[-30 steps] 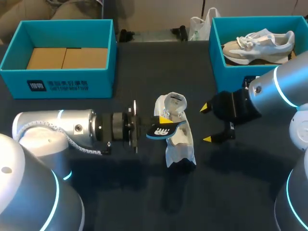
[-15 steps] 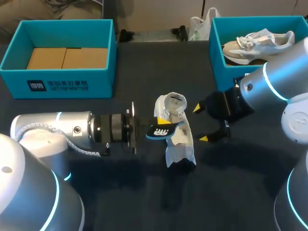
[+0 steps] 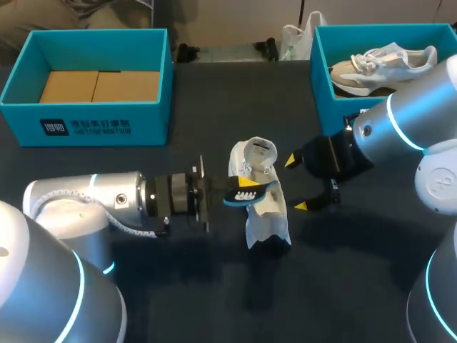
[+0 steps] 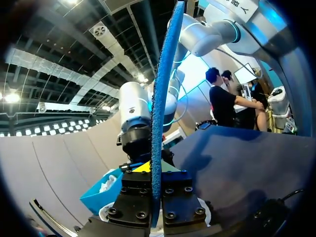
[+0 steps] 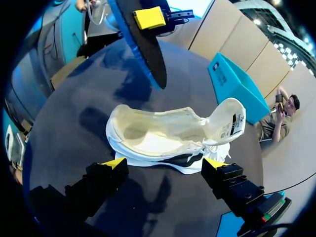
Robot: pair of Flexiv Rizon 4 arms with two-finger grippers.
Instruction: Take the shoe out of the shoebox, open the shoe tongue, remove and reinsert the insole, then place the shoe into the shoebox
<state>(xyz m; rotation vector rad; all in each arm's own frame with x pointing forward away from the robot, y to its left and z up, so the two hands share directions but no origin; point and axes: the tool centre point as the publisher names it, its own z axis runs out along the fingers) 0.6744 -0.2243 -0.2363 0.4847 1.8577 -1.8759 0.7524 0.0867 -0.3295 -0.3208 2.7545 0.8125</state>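
2 shoeboxes: left box [image 3: 21, 114] & right box [image 3: 334, 114]; 2 shoes: table shoe [image 3: 265, 216] & boxed shoe [image 3: 385, 63]; 1 insole [image 3: 255, 192]

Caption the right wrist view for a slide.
Open right end effector facing the white shoe, insole held beyond it.

This is looking like a robotics demo booth. A left arm [image 3: 86, 201] and a right arm [image 3: 414, 121], silver with glowing cyan rings, are standing over a dark cloth-covered table [image 3: 214, 100] from its two sides. A teal shoebox [image 3: 143, 125] is sitting far left, a second shoebox [image 3: 318, 78] far right, and a white shoe [image 3: 263, 218] is lying between them as a prop.
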